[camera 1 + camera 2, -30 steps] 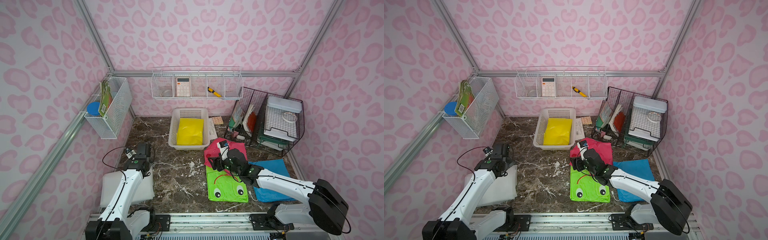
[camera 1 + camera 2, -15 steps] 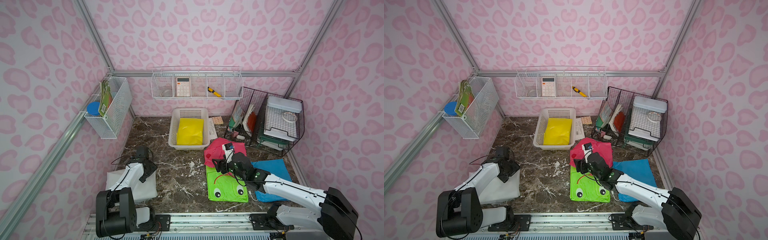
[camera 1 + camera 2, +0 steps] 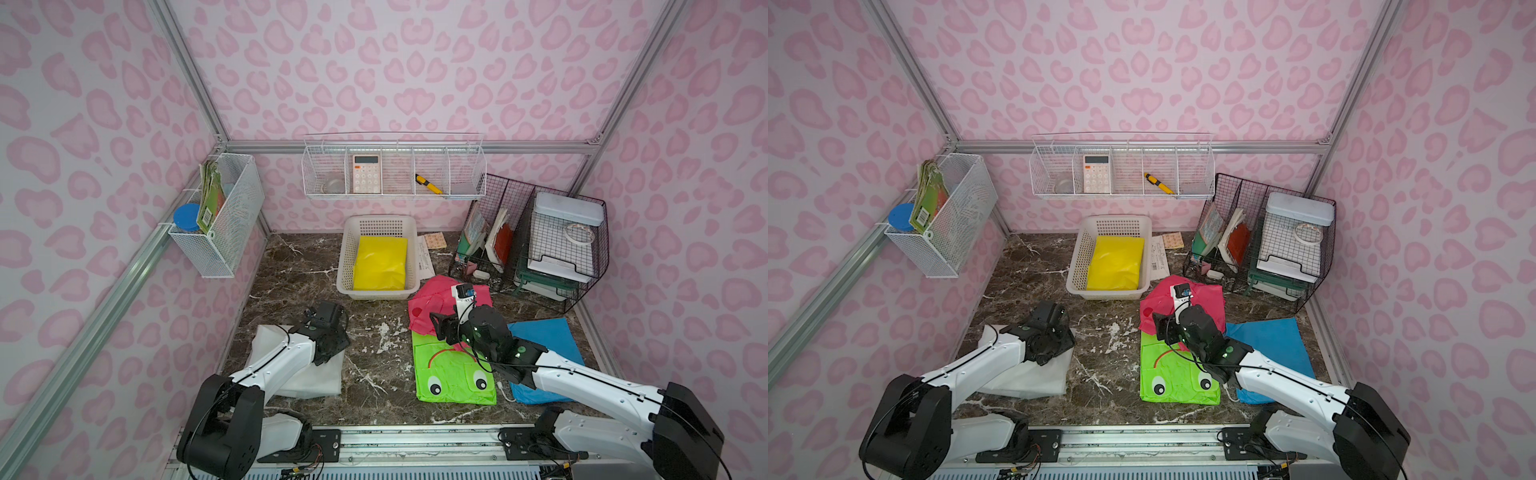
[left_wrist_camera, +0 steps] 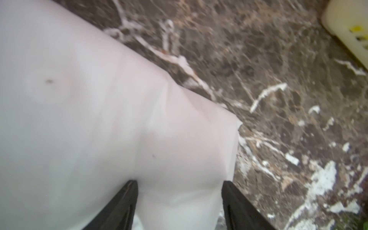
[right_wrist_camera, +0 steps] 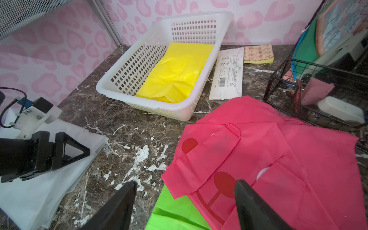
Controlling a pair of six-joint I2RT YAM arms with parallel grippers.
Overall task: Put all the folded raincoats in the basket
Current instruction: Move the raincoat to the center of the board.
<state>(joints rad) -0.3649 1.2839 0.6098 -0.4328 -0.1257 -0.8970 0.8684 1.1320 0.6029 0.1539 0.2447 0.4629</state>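
Note:
The white basket (image 3: 379, 219) (image 3: 1116, 219) (image 5: 159, 108) stands at the back of the marble table with a folded yellow raincoat (image 3: 380, 264) (image 3: 1116, 263) (image 5: 177, 73) lying flat inside. A folded white raincoat (image 3: 299, 374) (image 3: 1025, 374) (image 4: 89, 99) (image 5: 39, 189) lies front left. My left gripper (image 3: 332, 320) (image 3: 1054, 318) (image 4: 180, 182) (image 5: 77, 153) presses open on its far right corner, dragging it to the right, holding nothing. My right gripper (image 3: 440, 326) (image 3: 1163, 326) (image 5: 185, 182) is open and empty above the spot where a pink raincoat (image 3: 428, 299) (image 5: 278, 149) overlaps a green one (image 3: 449, 374) (image 5: 175, 211).
A folded blue raincoat (image 3: 548, 336) lies front right. Black wire racks (image 3: 536, 245) with books and boxes stand back right. Paper packets (image 5: 227, 75) lie beside the basket. White wire baskets hang on the back wall (image 3: 395, 170) and the left wall (image 3: 220, 212).
My left arm has folded down, and its gripper has moved right and lower onto the white raincoat's corner. The right gripper stays over the pink and green raincoats, its arm drawn back slightly.

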